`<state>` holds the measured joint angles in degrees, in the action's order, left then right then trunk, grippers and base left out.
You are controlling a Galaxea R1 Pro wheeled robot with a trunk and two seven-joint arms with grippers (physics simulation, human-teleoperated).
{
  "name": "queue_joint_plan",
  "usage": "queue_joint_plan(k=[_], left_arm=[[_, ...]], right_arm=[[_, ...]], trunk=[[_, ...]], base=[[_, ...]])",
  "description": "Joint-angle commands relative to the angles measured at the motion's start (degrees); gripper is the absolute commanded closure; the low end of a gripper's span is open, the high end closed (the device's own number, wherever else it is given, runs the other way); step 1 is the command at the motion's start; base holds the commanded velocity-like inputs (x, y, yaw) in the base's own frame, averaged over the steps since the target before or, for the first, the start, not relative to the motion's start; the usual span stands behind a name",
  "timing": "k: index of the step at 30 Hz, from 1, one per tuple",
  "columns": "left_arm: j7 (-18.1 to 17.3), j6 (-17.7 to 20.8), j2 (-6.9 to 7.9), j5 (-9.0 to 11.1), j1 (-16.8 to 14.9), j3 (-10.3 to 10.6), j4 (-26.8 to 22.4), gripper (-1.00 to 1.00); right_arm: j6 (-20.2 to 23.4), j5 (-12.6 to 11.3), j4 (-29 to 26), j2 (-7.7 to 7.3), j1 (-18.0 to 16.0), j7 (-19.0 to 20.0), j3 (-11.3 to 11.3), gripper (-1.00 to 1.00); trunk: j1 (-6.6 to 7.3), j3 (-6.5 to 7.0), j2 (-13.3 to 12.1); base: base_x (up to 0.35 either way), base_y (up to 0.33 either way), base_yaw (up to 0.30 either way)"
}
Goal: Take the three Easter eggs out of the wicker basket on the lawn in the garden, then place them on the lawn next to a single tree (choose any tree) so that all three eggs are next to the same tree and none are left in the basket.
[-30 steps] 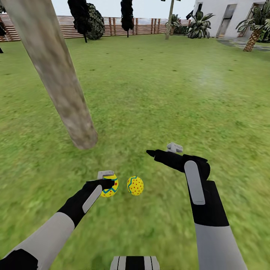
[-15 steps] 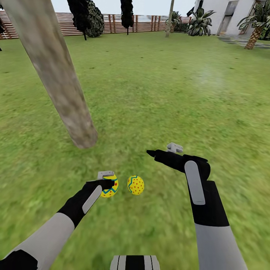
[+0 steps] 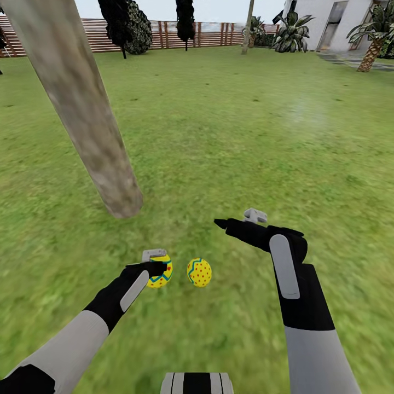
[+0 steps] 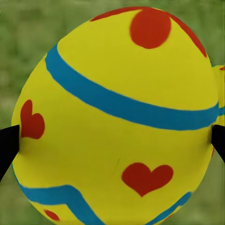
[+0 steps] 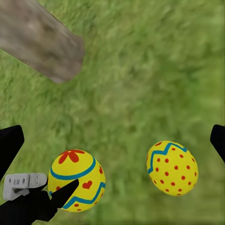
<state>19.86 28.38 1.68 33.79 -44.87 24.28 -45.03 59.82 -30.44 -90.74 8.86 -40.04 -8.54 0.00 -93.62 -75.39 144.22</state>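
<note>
My left gripper point(image 3: 160, 268) is shut on a yellow Easter egg point(image 3: 163, 277) with blue bands, red hearts and a flower mark, low over the lawn point(image 3: 246, 137). In the left wrist view this egg point(image 4: 117, 93) sits between the black fingertips point(image 4: 7, 145). A second egg point(image 3: 199, 272), yellow with red dots, lies on the grass just right of it. The tree point(image 3: 82, 109), a thick grey-brown trunk, meets the ground a short way beyond the left gripper. My right gripper point(image 3: 221, 223) hovers open above the grass to the right of both eggs. The wicker basket is out of view.
The right wrist view looks down on the trunk base point(image 5: 42, 42), the held egg point(image 5: 77, 183) and the dotted egg point(image 5: 172, 168). A slatted wooden fence point(image 3: 164, 35), dark trees and a white house point(image 3: 334, 24) lie far off across the open grass.
The head view tilted slightly down a second ago. The dotted egg has crept a little to the right. Both arms hold their places.
</note>
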Motion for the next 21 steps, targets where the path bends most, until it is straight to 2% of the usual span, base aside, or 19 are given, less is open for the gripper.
queue_joint_plan(k=[1,21], left_arm=[[0.5,-0.1,0.08,0.6,0.0,0.3,-0.1,1.0],[0.5,-1.6,0.08,0.5,0.0,0.5,0.2,1.0]], right_arm=[[0.2,-0.6,0.0,0.02,0.0,-0.6,0.0,-1.0],[0.2,-0.6,0.0,0.03,0.0,-0.6,0.2,-1.0]], trunk=[[-0.01,-0.27,0.0],[-0.53,-4.7,0.3]], base=[[0.0,0.0,0.0],[0.0,0.0,0.0]])
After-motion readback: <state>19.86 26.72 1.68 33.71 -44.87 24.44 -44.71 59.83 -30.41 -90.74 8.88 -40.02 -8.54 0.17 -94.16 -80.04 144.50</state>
